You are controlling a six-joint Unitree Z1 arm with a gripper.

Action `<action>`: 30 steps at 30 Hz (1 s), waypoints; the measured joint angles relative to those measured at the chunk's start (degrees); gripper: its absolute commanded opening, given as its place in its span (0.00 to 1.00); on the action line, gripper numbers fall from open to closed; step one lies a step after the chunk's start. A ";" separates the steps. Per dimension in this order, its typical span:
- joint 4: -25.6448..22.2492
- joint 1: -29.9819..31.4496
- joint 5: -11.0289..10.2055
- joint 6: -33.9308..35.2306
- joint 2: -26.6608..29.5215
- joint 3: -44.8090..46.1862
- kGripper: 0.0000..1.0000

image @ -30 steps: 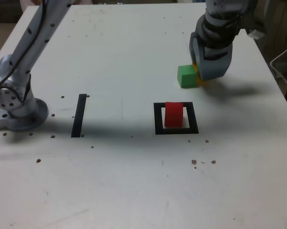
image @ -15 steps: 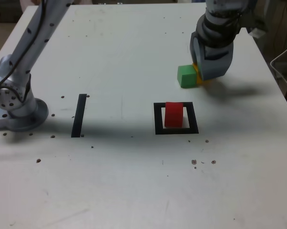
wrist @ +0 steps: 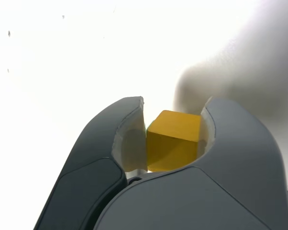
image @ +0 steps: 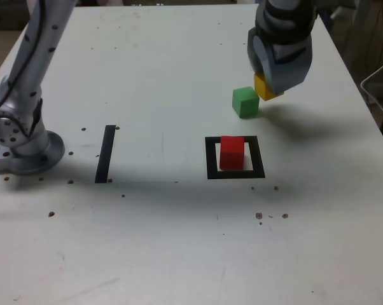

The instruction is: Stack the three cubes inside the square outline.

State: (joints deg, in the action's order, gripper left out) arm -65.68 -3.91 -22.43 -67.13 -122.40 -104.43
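My gripper [image: 268, 86] is shut on the yellow cube [image: 265, 88], which hangs a little above the table at the exterior view's upper right. In the wrist view the yellow cube [wrist: 174, 140] is clamped between both jaws of the gripper [wrist: 174, 139]. The green cube [image: 245, 101] sits on the table just to the left of the held cube, apart from it. The red cube [image: 231, 152] stands inside the square outline [image: 209, 159] of black tape, nearer the front.
A straight black tape strip [image: 105, 154] lies at the exterior view's left. The arm's grey base [image: 20, 143] stands at the far left edge. The table's right edge [image: 369, 108] runs close behind the gripper.
The gripper has closed on the yellow cube and lifted it off the table, away from the green cube. The green cube has shifted slightly left.
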 measured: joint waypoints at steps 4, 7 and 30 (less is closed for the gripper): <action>-0.81 0.85 0.92 4.45 2.31 0.00 0.28; -0.76 1.88 1.20 7.34 4.07 0.00 0.28; -18.94 3.65 7.60 33.58 5.77 -3.50 0.19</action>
State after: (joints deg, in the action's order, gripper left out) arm -84.63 -0.27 -14.84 -33.54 -116.64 -107.93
